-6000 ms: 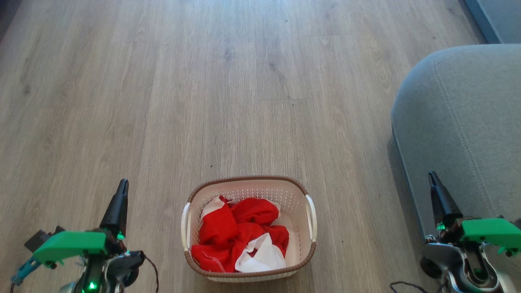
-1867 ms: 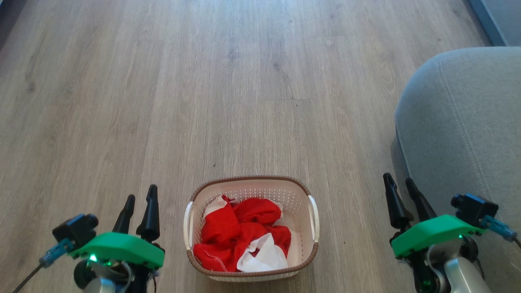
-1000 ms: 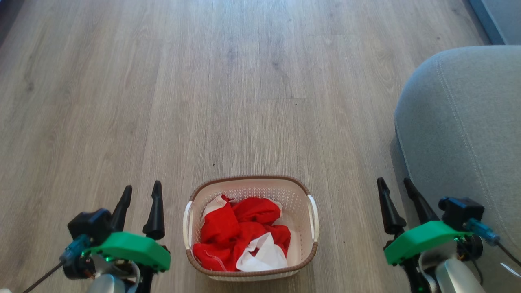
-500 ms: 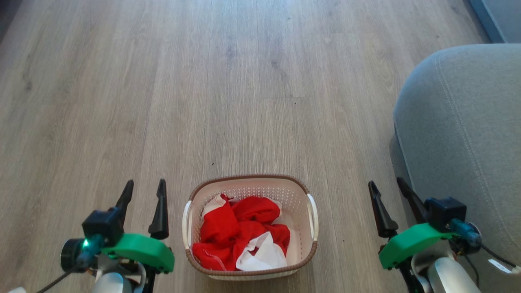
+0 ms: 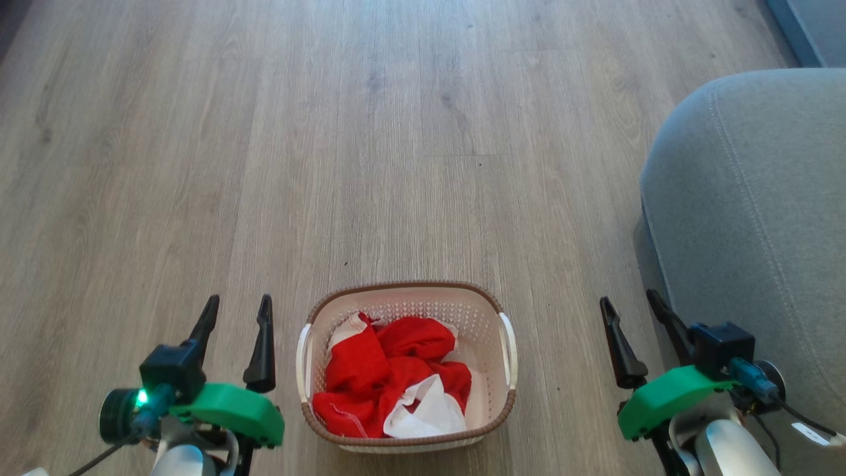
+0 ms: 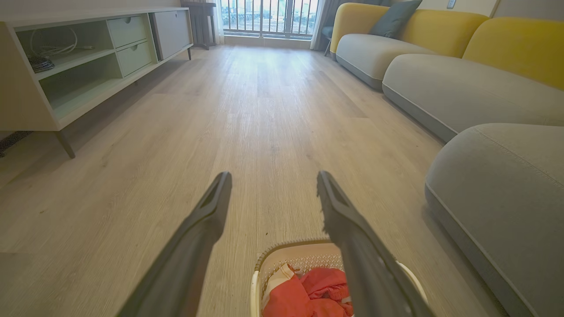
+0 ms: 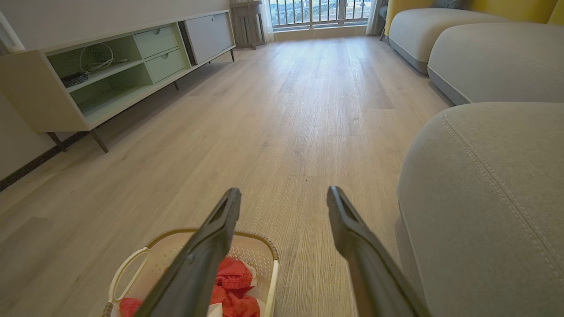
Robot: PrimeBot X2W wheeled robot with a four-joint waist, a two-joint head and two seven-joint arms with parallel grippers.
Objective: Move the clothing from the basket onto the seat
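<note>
The clothing (image 5: 390, 380), crumpled red fabric with white parts, lies inside the cream basket (image 5: 406, 299) on the wood floor. The basket also appears at the bottom of the left wrist view (image 6: 291, 253) and of the right wrist view (image 7: 260, 253), each with some red clothing (image 6: 308, 293) (image 7: 231, 281) showing. My left gripper (image 5: 238, 311) stands open to the left of the basket, nothing between its fingers. To the basket's right my right gripper (image 5: 628, 307) is open and empty, close beside the grey seat (image 5: 760, 198). Both point away from me, above the floor.
Open wood floor (image 5: 370, 145) stretches ahead of the basket. A low sideboard (image 6: 66, 66) with shelves and drawers lines the left wall. More grey cushions with yellow backs (image 6: 440, 53) run along the right side beyond the seat. A window with railings (image 6: 269, 17) is at the far end.
Both arms have rotated at the wrist, so that each gripper's two fingers now show side by side, spread apart. The grippers shifted slightly; the basket and clothing stay put.
</note>
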